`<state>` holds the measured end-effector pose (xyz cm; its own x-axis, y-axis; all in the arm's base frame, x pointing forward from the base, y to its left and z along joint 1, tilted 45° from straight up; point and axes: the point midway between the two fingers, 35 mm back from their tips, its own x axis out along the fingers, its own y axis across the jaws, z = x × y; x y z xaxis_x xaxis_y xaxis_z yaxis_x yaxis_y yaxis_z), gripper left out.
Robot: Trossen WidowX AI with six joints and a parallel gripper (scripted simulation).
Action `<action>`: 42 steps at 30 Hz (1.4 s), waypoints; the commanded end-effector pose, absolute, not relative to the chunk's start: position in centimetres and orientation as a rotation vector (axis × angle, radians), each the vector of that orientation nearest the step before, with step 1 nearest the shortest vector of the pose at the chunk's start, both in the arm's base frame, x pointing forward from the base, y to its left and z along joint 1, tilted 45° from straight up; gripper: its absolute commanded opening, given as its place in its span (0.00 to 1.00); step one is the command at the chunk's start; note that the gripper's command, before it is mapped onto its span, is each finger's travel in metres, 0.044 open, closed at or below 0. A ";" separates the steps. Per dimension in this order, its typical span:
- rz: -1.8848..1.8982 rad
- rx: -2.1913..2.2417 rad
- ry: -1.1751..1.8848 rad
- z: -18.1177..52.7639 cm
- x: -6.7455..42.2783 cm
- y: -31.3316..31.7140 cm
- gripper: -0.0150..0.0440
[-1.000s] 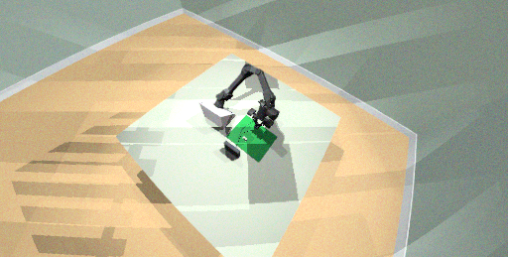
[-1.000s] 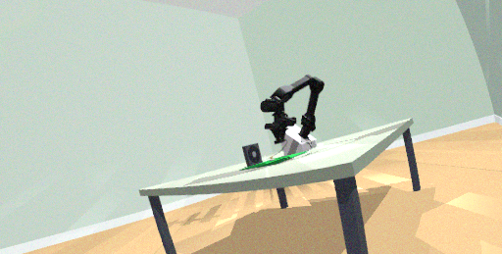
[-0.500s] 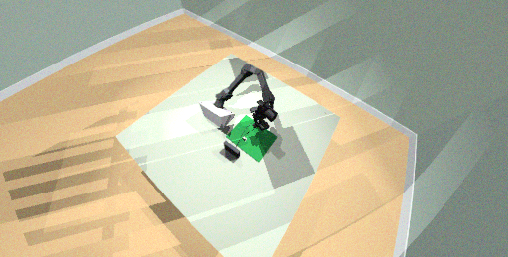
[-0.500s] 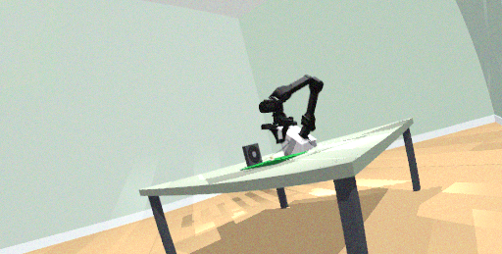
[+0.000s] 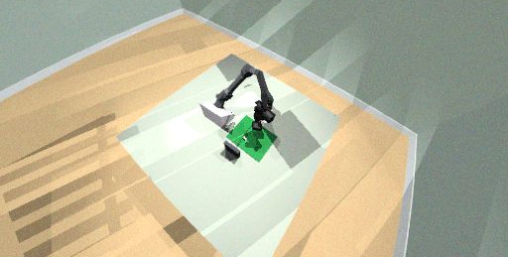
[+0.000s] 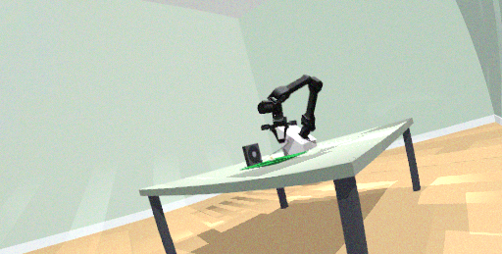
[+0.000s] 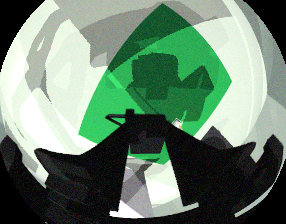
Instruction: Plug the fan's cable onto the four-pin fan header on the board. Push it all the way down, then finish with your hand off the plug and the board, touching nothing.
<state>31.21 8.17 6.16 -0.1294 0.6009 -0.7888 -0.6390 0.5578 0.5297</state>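
The green board (image 5: pixel 264 151) (image 6: pixel 265 164) (image 7: pixel 187 36) lies flat on the table. The black fan (image 5: pixel 231 150) (image 6: pixel 252 154) stands upright at the board's edge. My gripper (image 5: pixel 256 126) (image 6: pixel 281 137) (image 7: pixel 147 127) hangs a little above the board, pointing down. It is shut on the dark fan plug (image 7: pixel 150 141), which shows between the fingers in the wrist view. The arm's shadow falls on the middle of the board. A small pale spot (image 7: pixel 178 123) shows on the board just right of the fingers; I cannot tell whether it is the header.
A white box (image 5: pixel 216 113) (image 6: pixel 300 143) sits by the arm's base, behind the board. The pale table (image 5: pixel 198 185) (image 6: pixel 314 165) stands on dark legs on a wooden floor, with walls beyond.
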 end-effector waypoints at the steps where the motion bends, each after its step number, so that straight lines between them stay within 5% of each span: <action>1: 0.976 0.094 1.400 6.2 31.0 8.1 0.25; 29: 0.314 0.867 1.782 6.0 29.9 7.5 0.25; 42: 0.258 0.829 1.785 5.3 29.5 7.8 0.25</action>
<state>29.80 7.65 5.63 -0.1574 0.6683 -0.7271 0.4090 0.7142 0.5680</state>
